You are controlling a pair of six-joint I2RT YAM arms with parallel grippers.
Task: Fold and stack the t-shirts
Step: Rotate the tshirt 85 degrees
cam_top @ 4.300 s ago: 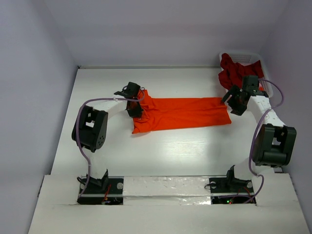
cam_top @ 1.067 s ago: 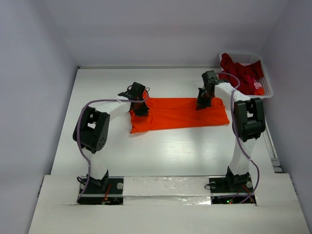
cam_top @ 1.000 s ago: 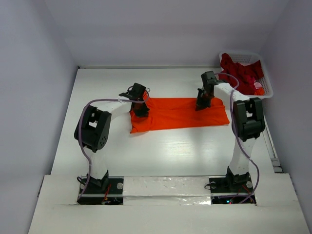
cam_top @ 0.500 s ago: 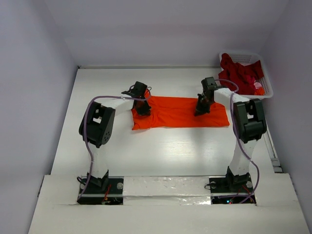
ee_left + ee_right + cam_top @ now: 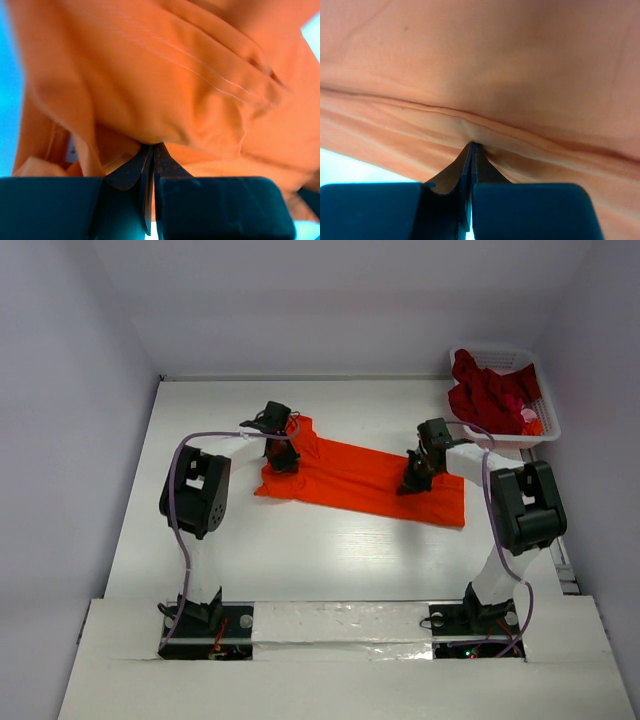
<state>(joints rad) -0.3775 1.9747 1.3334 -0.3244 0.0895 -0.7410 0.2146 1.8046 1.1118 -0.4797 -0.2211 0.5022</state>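
A bright orange t-shirt (image 5: 355,478) lies folded into a long band across the middle of the table, slanting down to the right. My left gripper (image 5: 280,458) is shut on its left end; the cloth (image 5: 165,90) bunches right at the closed tips (image 5: 152,146). My right gripper (image 5: 412,480) is shut on the band near its right end, pinching a fold (image 5: 485,125) at its tips (image 5: 471,145). Darker red t-shirts (image 5: 490,390) are heaped in the basket at the back right.
The white lattice basket (image 5: 545,418) stands at the table's back right corner, close behind the right arm. White walls close in the table on three sides. Both arm bases sit at the near edge.
Both grippers have moved with the orange shirt: the left end went slightly back and left, the right end came nearer, so the band now lies slanted instead of level.
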